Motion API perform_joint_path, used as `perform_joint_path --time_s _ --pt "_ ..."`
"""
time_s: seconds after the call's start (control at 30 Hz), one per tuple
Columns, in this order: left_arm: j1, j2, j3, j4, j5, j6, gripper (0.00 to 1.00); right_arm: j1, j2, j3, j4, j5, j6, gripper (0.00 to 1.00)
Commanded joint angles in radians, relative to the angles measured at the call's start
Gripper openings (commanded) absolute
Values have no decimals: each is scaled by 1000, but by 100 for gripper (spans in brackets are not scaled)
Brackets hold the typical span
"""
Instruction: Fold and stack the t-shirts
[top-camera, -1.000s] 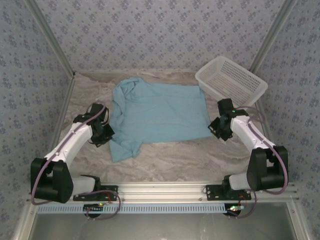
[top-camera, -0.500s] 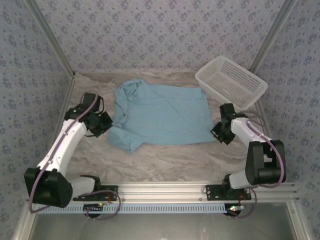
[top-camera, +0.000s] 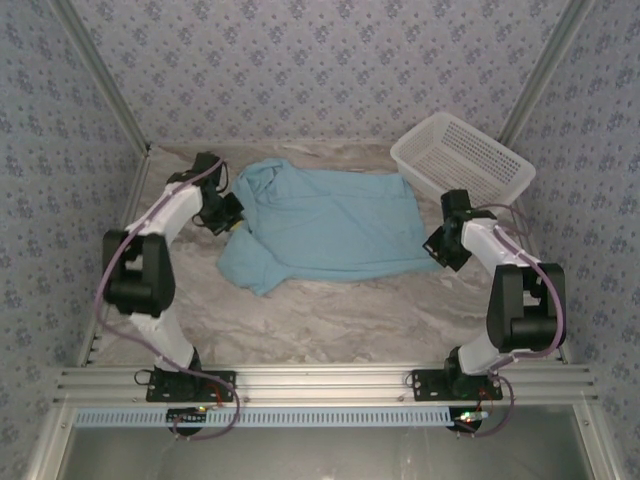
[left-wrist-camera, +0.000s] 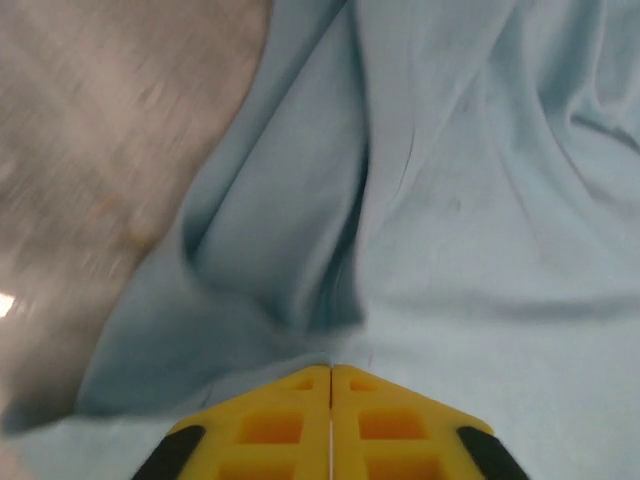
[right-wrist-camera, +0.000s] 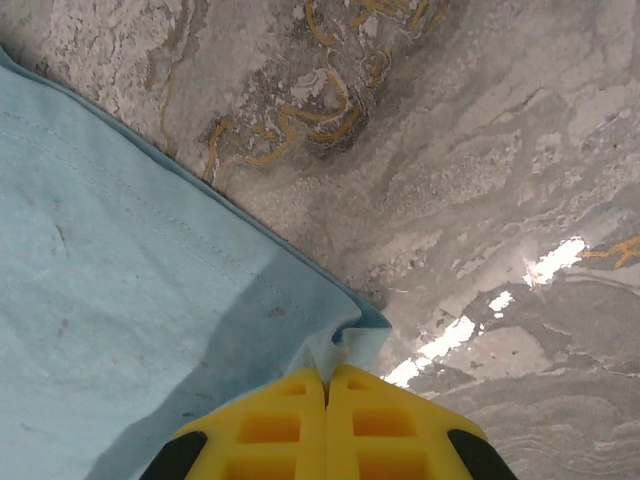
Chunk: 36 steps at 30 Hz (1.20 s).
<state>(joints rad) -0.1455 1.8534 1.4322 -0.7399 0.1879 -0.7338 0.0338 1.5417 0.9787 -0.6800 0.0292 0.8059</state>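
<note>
On the left, your left claw (top-camera: 231, 217) had swung in the last second from the near-left of the desk (top-camera: 330, 325) to its far-left. Its yellow fingers were pressed together on a pinch of the t-shirt (top-camera: 330, 225) at the left edge. That pull drew the trailing near-left flap inward and farther away, so the t-shirt lay mid-desk toward the far side, wider than deep. I judge you were still spreading it flat, with no fold made yet.

At the right, your right claw (top-camera: 438, 247) had crept slightly farther away and stayed clamped on the near-right hem corner, holding that side taut.

The cloth was thin, soft, light blue knit. It was smooth across the middle, with deep draped creases gathering toward the left pinch and a stitched hem at the right. The desk was hard, glossy and marble-veined. The white basket (top-camera: 465, 160), a rigid plastic mesh, stood tilted at the far right.
</note>
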Motion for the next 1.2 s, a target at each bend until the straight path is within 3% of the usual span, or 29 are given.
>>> perform_joint_path --time_s 0.0,0.07,0.13,0.27,0.37,0.57,0.77,0.9,1.17 --pt "6 66 117 -17 -44 106 28 13 13 27 -21 37 -7 0" --pt "6 32 98 -55 -111 139 46 16 10 27 -21 33 -7 0" --pt "10 -46 15 -64 -156 159 51 17 10 29 -21 28 -8 0" --pt "57 -215 -214 -27 -110 185 51 22 12 30 -15 1 -20 0" --pt "98 -242 -315 6 -52 226 49 23 11 28 -11 -11 -30 0" --pt "110 -169 -329 19 -57 335 47 29 5 13 -6 -27 -35 0" --pt "91 -125 -360 22 -66 354 45 32 -7 0 -3 -29 -27 0" --pt "84 -116 -397 42 -88 330 37 34 -6 6 -3 -30 -27 0" --pt "72 -188 -456 56 -94 263 9 37 4 16 -3 -29 -27 0"
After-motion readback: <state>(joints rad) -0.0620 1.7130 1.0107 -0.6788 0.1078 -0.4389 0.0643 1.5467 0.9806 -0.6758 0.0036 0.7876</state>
